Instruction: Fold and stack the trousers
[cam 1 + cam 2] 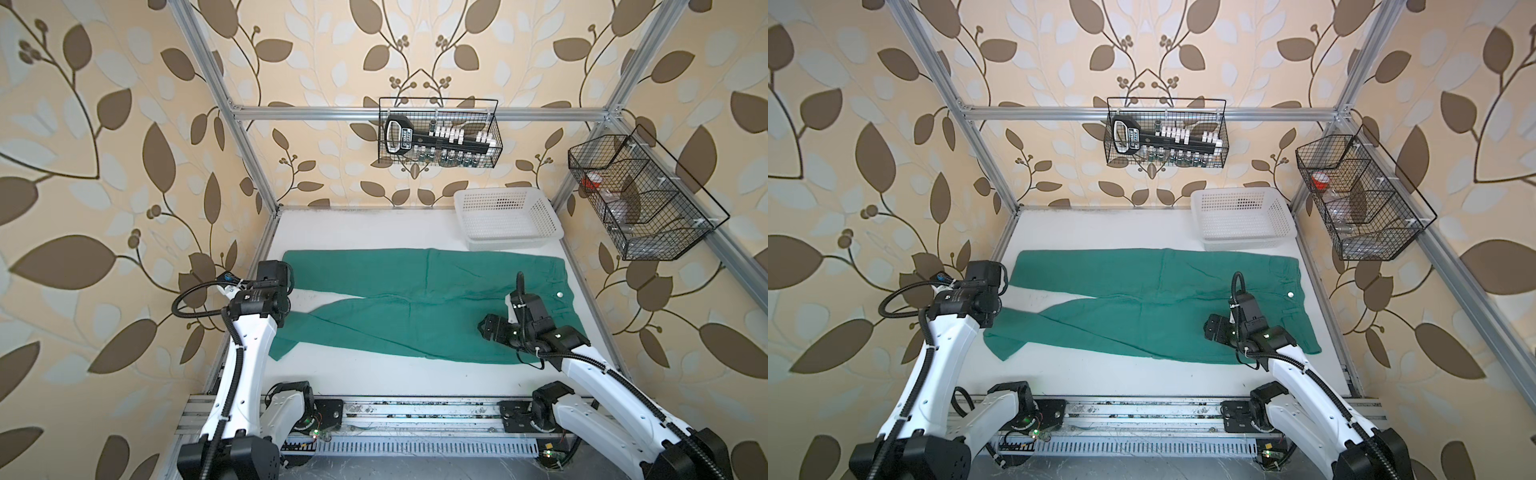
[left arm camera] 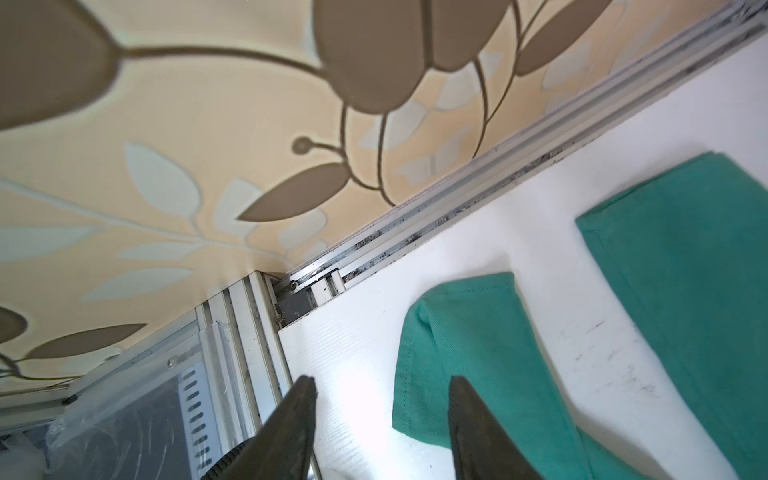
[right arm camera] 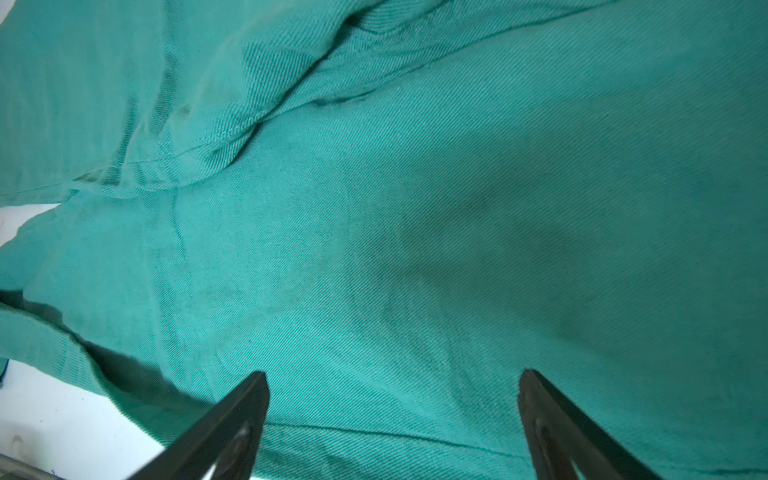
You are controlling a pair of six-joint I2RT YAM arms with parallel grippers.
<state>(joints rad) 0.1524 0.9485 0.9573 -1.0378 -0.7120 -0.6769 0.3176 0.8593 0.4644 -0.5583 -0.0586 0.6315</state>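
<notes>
Left gripper (image 2: 382, 386): jaws stand apart, gripping nothing. One finger (image 2: 469, 415) is over a leg hem of the teal-green trousers (image 2: 465, 332), its mate over the bare white table (image 2: 353, 353).

Right gripper (image 3: 392, 376): jaws spread wide and empty, with cloth beneath and ahead.

The trousers lie flat on the table, legs splayed toward the left jaws. The waistband button (image 1: 560, 294) lies well to the right of the right jaws. Farther beyond stands a white perforated basket (image 1: 511, 244).
</notes>
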